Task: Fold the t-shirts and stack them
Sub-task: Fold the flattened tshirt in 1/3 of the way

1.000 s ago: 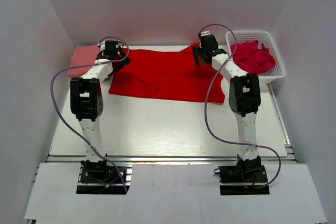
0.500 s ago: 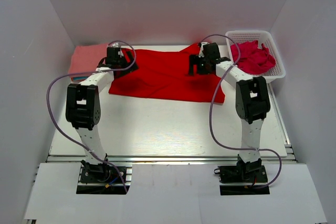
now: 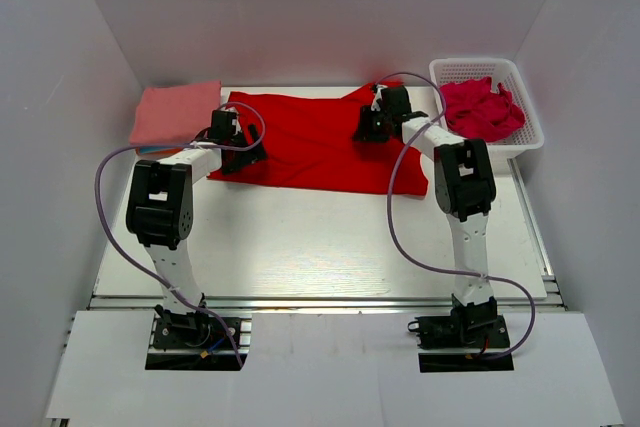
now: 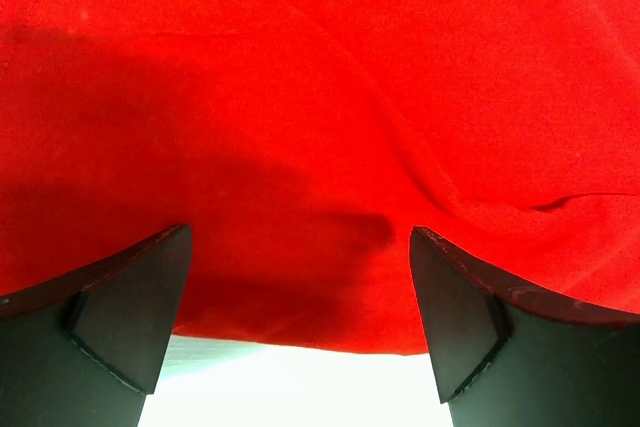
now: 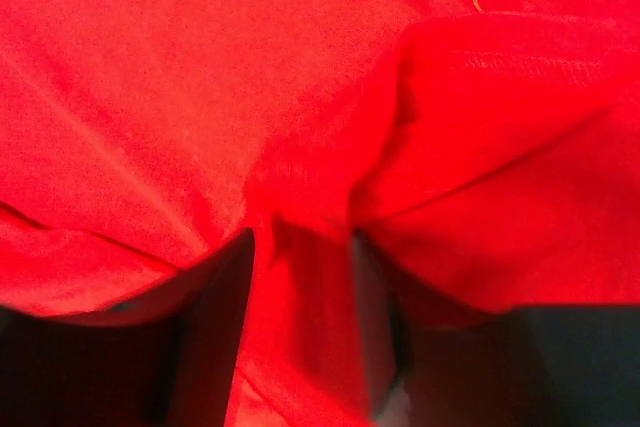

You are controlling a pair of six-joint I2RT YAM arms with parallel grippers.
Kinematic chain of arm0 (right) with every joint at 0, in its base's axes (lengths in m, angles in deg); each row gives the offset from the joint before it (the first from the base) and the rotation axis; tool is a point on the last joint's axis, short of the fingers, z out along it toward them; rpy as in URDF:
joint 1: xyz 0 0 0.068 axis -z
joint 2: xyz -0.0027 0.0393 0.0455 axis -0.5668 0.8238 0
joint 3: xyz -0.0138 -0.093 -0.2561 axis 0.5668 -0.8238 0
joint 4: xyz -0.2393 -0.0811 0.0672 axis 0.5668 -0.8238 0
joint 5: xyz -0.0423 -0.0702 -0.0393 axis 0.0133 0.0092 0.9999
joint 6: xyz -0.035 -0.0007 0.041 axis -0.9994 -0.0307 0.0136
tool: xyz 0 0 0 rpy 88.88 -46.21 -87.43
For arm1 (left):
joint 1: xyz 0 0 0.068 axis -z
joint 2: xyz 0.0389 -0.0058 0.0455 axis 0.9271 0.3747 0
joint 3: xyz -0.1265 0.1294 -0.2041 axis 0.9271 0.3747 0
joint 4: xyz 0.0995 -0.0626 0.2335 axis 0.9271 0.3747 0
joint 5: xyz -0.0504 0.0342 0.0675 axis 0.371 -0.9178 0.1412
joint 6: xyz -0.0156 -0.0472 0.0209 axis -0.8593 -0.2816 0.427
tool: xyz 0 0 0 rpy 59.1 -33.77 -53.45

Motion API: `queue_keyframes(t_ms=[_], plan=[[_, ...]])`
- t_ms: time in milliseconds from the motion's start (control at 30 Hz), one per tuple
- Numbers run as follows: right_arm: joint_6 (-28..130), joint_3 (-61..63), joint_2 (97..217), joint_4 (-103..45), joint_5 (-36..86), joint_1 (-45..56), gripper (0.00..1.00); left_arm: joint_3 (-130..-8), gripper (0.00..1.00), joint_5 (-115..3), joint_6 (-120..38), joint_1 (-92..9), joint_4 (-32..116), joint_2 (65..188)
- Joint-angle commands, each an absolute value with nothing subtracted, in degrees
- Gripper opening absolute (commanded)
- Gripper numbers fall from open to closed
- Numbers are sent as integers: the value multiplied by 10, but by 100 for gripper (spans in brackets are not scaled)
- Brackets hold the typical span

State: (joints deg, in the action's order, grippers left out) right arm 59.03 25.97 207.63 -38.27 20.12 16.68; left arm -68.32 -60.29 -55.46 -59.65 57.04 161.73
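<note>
As I watched the table point(image 3: 300, 237), the red t-shirt point(image 3: 320, 142) lay spread across its far half; my left gripper point(image 4: 298, 237) hung wide apart over the near hem, my right gripper point(image 5: 300, 247) was closing on a raised fold.

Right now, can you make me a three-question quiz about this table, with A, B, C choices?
1. Where is the white basket? A far right corner; B far left corner; C table middle.
2. What colour is the spread-out t-shirt? A teal; B red; C orange.
3. How is the left pincer? A open; B shut on cloth; C holding the basket.
Answers: A, it sits by the right wall; B, the cloth is bright red; A, its fingers stand wide apart.
</note>
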Motion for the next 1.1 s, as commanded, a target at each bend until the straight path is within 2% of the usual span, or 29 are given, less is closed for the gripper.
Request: queue_keyframes(t_ms=[0, 67, 100, 167, 333, 500, 633, 667, 733, 767, 1067], plan=[[615, 279, 2081, -340, 167, 169, 41, -683, 100, -626, -553, -597, 583, 1568], [616, 276, 2073, -333, 182, 165, 37, -678, 100, -631, -553, -597, 583, 1573], [618, 276, 2072, -327, 189, 166, 30, -678, 100, -631, -553, -597, 583, 1573], [624, 270, 2066, -316, 198, 167, 24, -673, 100, -631, -553, -597, 589, 1579], [621, 308, 2102, -294, 197, 165, 26, -673, 100, -631, -548, -597, 594, 1584], [631, 452, 2203, -336, 163, 165, 27, -678, 100, -643, -543, -603, 621, 1584], [625, 481, 2210, -320, 154, 168, 39, -678, 100, -660, -543, -603, 628, 1571], [614, 482, 2207, -319, 149, 168, 56, -678, 100, -660, -537, -603, 634, 1566], [602, 473, 2193, -328, 153, 168, 75, -683, 100, -666, -537, -603, 634, 1560], [592, 466, 2161, -331, 160, 168, 90, -683, 100, -666, -537, -603, 634, 1554], [558, 169, 1887, -236, 240, 170, 90, -700, 100, -684, -527, -603, 608, 1515]])
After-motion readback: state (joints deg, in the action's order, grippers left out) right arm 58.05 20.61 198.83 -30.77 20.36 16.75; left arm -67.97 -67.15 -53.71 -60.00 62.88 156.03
